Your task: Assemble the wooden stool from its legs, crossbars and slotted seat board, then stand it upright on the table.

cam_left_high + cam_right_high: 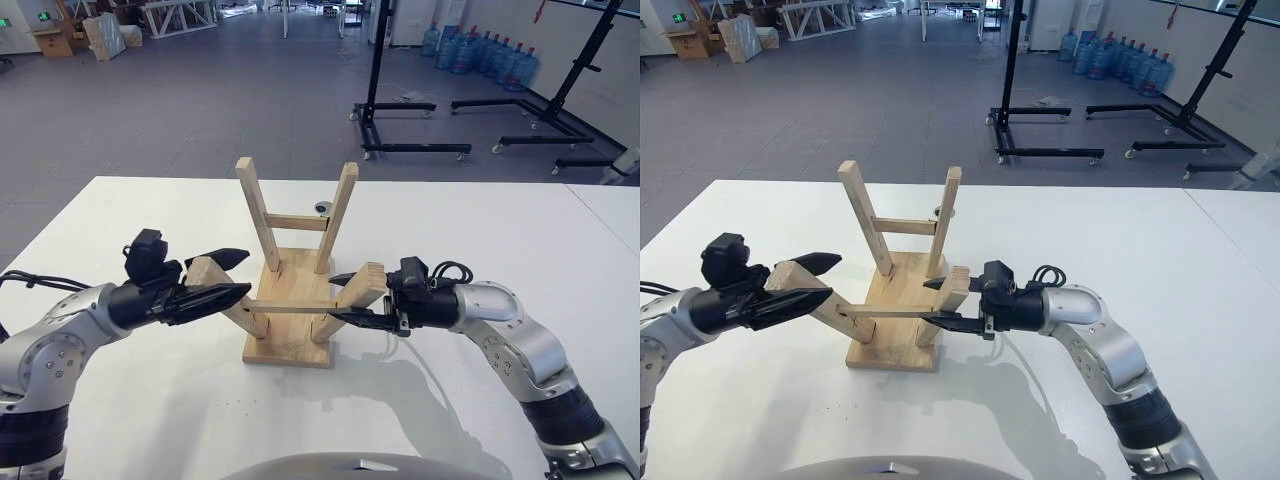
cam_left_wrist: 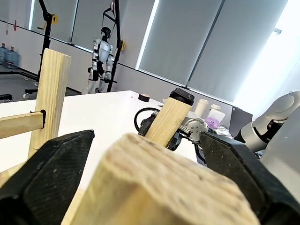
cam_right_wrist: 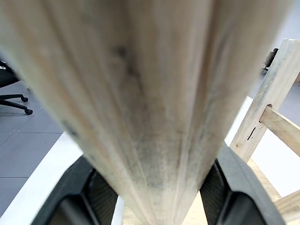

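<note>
The wooden stool rests upside down on the white table (image 1: 480, 230), its seat board (image 1: 290, 350) flat and its legs pointing up. The two far legs (image 1: 258, 215) (image 1: 337, 215) are joined by a crossbar (image 1: 297, 222). A thin crossbar (image 1: 290, 308) links the two near legs. My left gripper (image 1: 248, 271) is shut on the near left leg (image 1: 207, 270), whose end grain sits between the pads in the left wrist view (image 2: 159, 187). My right gripper (image 1: 332, 296) is shut on the near right leg (image 1: 364, 282), pressed between both fingers in the right wrist view (image 3: 154, 93).
A small dark round object (image 1: 322, 207) lies on the table just behind the stool. Bare table spreads to both sides and in front. Beyond the far edge, black wheeled racks (image 1: 410, 110) stand on the grey floor.
</note>
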Action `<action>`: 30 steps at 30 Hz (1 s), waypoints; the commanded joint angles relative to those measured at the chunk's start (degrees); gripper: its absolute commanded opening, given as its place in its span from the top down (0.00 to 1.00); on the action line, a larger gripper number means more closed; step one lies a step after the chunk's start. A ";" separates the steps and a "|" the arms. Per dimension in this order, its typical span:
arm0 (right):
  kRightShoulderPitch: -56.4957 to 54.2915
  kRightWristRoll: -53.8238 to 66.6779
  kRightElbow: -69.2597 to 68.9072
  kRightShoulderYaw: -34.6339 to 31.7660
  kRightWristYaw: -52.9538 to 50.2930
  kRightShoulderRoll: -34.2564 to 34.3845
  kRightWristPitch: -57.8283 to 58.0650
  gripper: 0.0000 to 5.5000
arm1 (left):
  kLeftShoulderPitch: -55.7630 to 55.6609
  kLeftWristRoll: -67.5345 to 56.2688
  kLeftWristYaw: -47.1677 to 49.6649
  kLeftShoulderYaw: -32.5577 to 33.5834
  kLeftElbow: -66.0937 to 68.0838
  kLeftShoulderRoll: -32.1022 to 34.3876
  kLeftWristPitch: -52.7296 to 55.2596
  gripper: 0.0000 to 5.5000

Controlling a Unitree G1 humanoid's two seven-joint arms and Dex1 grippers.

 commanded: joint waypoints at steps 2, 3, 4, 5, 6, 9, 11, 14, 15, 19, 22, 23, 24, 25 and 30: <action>-0.67 -1.88 1.54 3.72 0.91 0.30 3.04 0.63 | -2.30 1.27 0.71 -3.87 -1.45 -1.29 -0.48 0.25; -1.12 -1.81 1.60 4.01 0.63 0.64 3.24 0.63 | -2.58 1.22 0.95 -4.64 -1.45 -1.70 -0.31 0.25; -1.70 -1.82 1.66 4.46 0.55 0.84 3.68 0.63 | -2.44 1.68 1.00 -5.59 -1.51 -1.96 -0.34 0.25; -2.16 -1.86 1.63 4.87 0.51 0.96 4.09 0.63 | -2.24 2.07 1.00 -6.30 -1.41 -2.12 -0.41 0.25; -2.46 -1.88 1.35 5.45 0.57 1.00 4.62 0.63 | -2.12 2.59 0.69 -7.23 -1.28 -2.20 -0.46 0.25; -2.91 -1.90 0.66 6.58 0.57 1.28 5.70 0.63 | -3.14 3.30 0.38 -9.37 -0.70 -2.73 -0.15 0.25; -3.71 -2.20 0.71 7.41 0.72 1.58 6.31 0.63 | -4.18 4.21 0.30 -11.19 -0.18 -3.37 -0.19 0.25; -5.56 -2.66 0.45 8.71 1.42 1.76 7.42 0.63 | -5.26 5.84 0.85 -14.19 0.23 -4.73 -0.34 0.25; -6.17 -2.86 0.28 9.07 1.66 1.82 7.79 0.63 | -5.42 6.34 0.93 -14.85 0.24 -5.12 -0.43 0.25; -8.78 -3.97 0.50 10.78 2.22 2.60 9.22 0.63 | -5.66 7.51 1.18 -16.19 0.31 -5.98 -0.91 0.25; -9.94 -4.82 1.35 10.55 1.14 3.64 9.28 0.63 | -5.75 8.17 0.99 -16.49 0.96 -6.09 -1.38 0.25; -10.02 -4.66 1.45 10.11 0.85 3.67 9.47 0.63 | -5.65 8.34 0.95 -16.45 1.22 -6.06 -1.53 0.25; -9.91 -4.35 1.53 9.40 0.49 3.54 9.71 0.63 | -5.44 8.48 0.91 -16.51 1.48 -6.06 -1.62 0.25; -9.79 -3.98 1.51 8.67 0.36 3.31 9.83 0.63 | -5.09 8.78 0.93 -16.79 1.65 -6.14 -1.80 0.25; -9.54 -2.45 0.96 6.20 -0.29 3.11 9.71 0.54 | -4.51 8.63 2.09 -17.28 3.41 -7.66 -1.76 0.25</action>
